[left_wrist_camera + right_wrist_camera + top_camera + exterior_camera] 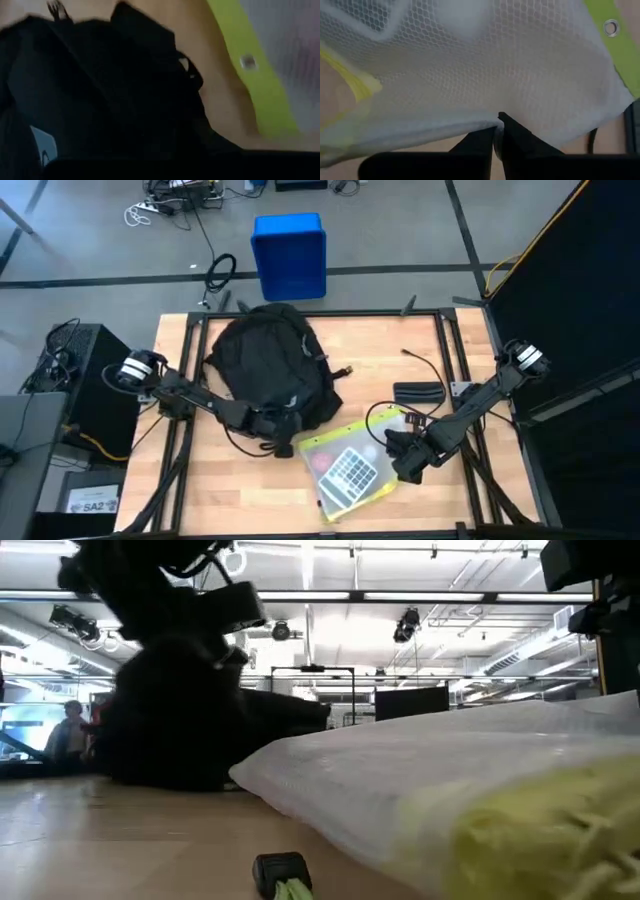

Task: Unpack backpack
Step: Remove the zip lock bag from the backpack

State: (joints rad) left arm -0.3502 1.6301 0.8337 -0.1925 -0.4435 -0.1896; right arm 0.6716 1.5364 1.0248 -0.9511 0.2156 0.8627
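My right gripper [407, 467] is pinched together on the edge of the mesh pouch [350, 470] — the white netting bunches right at my fingertips [496, 136]. My left gripper [272, 427] is pressed into the near edge of the backpack [270, 365], and I cannot tell whether its fingers are apart or together. The backpack lies on the wooden table [180, 490], just beside the pouch and on the far-left side of it, well clear of my right gripper. The pouch has a yellow-green border, with a keypad-like item showing inside. Beyond the pouch, on its far-right side, lies a small black case [419, 392] with a thin black cable [425, 365] looping near it. Off the table, past the backpack, stands a blue bin [289, 254].
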